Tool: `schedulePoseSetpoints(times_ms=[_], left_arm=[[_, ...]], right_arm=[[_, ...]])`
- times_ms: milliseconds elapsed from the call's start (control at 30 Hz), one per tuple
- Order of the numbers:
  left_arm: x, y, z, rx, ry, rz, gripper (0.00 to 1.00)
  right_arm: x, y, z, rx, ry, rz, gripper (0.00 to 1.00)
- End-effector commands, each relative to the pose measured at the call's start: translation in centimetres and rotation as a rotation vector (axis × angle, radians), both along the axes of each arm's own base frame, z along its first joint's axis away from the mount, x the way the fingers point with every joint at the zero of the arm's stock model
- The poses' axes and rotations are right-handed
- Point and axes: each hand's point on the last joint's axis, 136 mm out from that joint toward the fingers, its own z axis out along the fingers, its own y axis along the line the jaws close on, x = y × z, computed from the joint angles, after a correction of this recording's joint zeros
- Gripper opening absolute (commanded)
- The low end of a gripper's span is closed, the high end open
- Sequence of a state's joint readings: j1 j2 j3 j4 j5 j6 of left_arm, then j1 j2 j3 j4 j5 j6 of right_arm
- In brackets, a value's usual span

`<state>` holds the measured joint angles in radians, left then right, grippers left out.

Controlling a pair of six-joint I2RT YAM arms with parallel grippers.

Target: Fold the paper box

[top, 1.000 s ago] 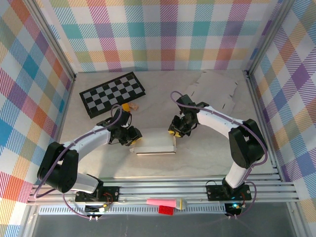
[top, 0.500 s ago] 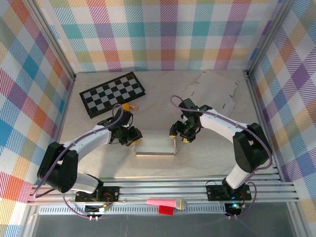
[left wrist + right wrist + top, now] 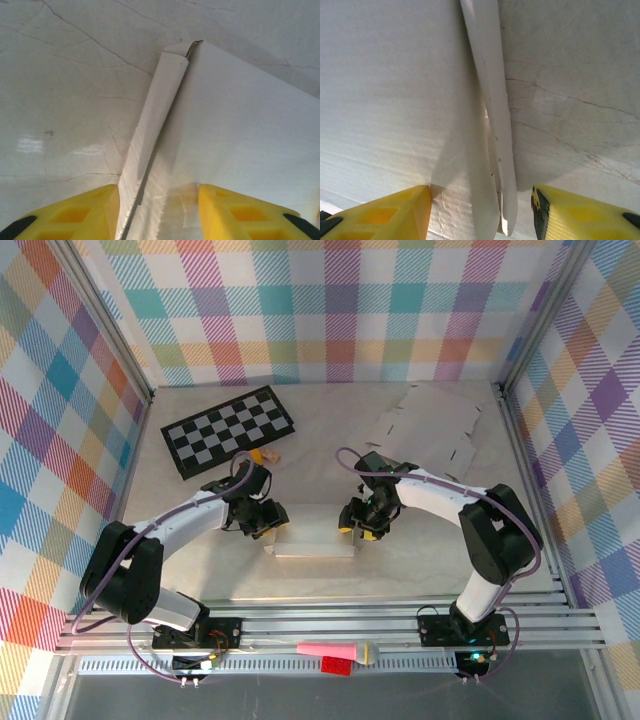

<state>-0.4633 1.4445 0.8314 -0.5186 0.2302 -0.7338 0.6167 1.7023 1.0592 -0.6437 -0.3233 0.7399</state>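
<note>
The white paper box (image 3: pixel 315 530) lies low on the table between my two grippers. At its left end, my left gripper (image 3: pixel 268 520) stands open. In the left wrist view the yellow fingers (image 3: pixel 75 215) straddle the box's folded-up left side wall (image 3: pixel 155 115), with my left gripper (image 3: pixel 160 215) around it and the box panel (image 3: pixel 240 125) to the right. My right gripper (image 3: pixel 358 523) is open at the box's right end. Seen from the right wrist, the doubled right side wall (image 3: pixel 490 125) hangs loose between the fingers (image 3: pixel 385 212) of my right gripper (image 3: pixel 480 215), beside the panel (image 3: pixel 395 90).
A black-and-white checkerboard (image 3: pixel 228 430) lies at the back left, with a small tan object (image 3: pixel 262 456) just in front of it. Flat cardboard sheets (image 3: pixel 430 425) lie at the back right. A pink item (image 3: pixel 335 650) rests on the front rail. Patterned walls enclose the table.
My right gripper let go of the right side wall and slid a little nearer along it. My left gripper's jaws widened. The box stayed put.
</note>
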Motion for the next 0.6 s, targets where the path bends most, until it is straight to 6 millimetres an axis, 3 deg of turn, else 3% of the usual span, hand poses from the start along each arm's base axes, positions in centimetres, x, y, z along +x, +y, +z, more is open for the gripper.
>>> schedulePoseSetpoints(times_ms=[0,167,567], left_arm=[[-0.1,0.5,1.0,0.044,-0.022,-0.03,0.49],[0.1,-0.2,1.2,0.014,-0.036,-0.072,0.48],[-0.2,-1.1,-0.5,-0.047,-0.033,-0.089,0.3]], right_arm=[[-0.4,-0.4,-1.0,-0.034,0.012,0.015,0.54],[-0.5,-0.6,-1.6,-0.046,0.019,0.017,0.51],[-0.7,-0.4,-2.2,-0.033,0.03,0.017,0.45]])
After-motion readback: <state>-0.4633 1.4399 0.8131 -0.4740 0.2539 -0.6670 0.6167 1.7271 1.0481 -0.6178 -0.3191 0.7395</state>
